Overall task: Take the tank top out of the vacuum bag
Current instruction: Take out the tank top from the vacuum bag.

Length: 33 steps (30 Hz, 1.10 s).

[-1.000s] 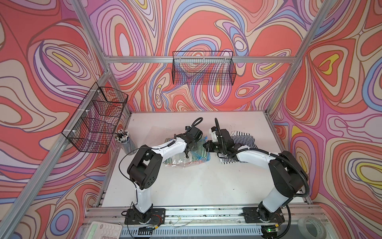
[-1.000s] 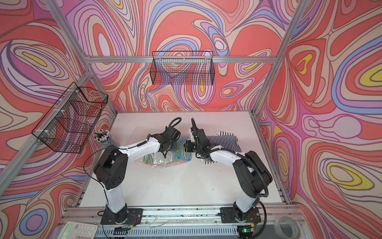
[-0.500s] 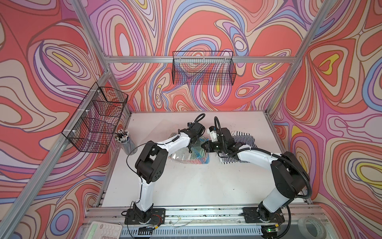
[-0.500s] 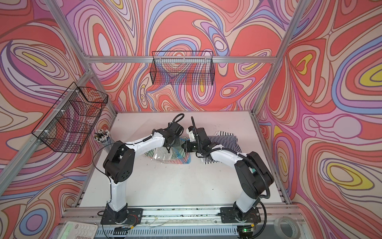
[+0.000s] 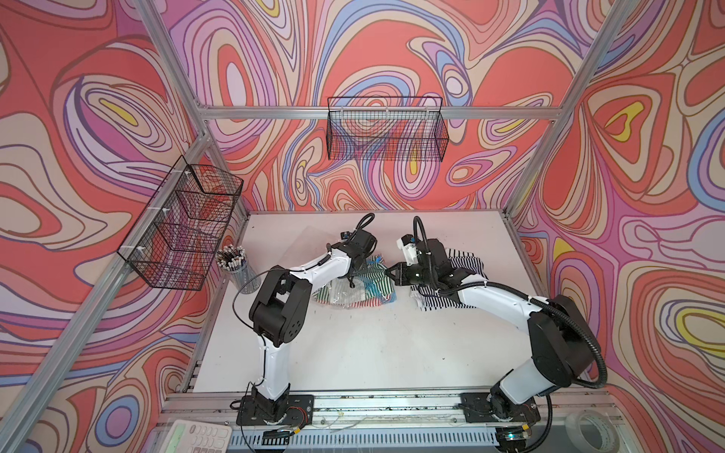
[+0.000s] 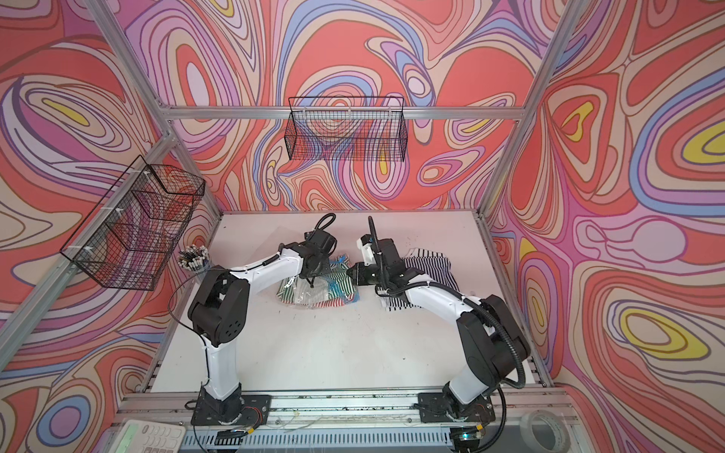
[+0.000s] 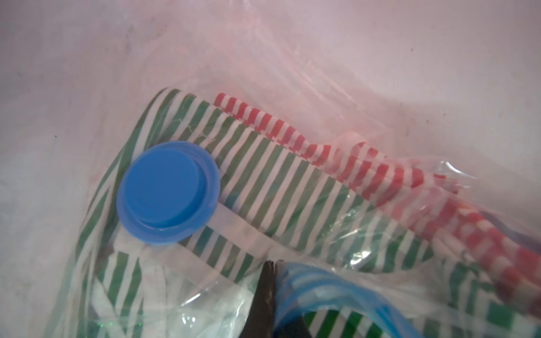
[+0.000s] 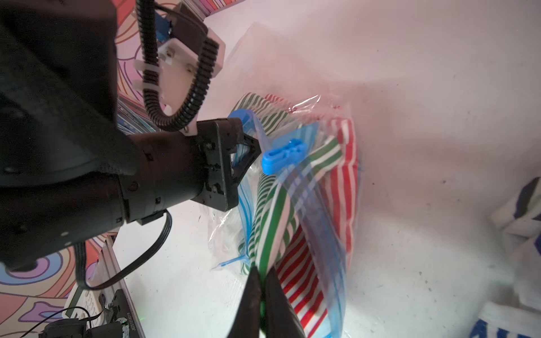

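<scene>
Vacuum bag (image 5: 342, 292) holds tank top (image 7: 278, 175); left claw (image 7: 271, 264) pinching.

Enclosed by swirling red-and-purple walls (image 5: 392, 47); floored with white tabletop (image 5: 372, 345), lower centre; hung with black wire basket (image 5: 386, 129), upper centre.

- In a top view, the black-striped shirt (image 5: 470, 262) right of centre is partly hidden under the right arm (image 5: 498, 304).
- At lower left the keypad (image 5: 196, 437), and at lower right the tape roll (image 5: 571, 427), are cut by the bottom edge.
- Only the closed tips of the right gripper (image 8: 262, 270) show at the frame edge. Whether they pinch the green-striped top (image 8: 269, 216) alone or bag (image 8: 336, 234) film too is unclear.
</scene>
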{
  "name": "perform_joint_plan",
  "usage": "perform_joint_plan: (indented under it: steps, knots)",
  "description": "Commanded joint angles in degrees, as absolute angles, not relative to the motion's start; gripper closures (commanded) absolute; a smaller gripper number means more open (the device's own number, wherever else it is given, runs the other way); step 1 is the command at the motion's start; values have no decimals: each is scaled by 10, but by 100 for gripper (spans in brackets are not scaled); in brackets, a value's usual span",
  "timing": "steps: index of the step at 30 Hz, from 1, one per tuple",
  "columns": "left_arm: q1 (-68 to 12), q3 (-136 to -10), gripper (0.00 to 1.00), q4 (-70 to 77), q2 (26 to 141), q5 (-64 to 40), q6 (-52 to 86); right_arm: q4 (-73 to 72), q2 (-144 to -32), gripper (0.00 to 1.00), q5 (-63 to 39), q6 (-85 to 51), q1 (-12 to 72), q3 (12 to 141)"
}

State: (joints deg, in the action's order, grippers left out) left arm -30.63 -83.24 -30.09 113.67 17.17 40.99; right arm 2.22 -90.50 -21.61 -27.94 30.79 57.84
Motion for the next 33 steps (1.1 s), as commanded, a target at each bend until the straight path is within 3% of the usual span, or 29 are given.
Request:
perform_joint_plan:
  steps: [1,24,33]
  knots:
    - [-283,-822,100,-337,1135,221,426,15,-857,100,-225,-276,291,579]
    - [-276,-837,100,-334,1142,192,411,55,-776,100,-237,-279,161,543]
    - [-306,-830,100,-312,1134,155,414,72,-777,100,-230,-269,156,542]
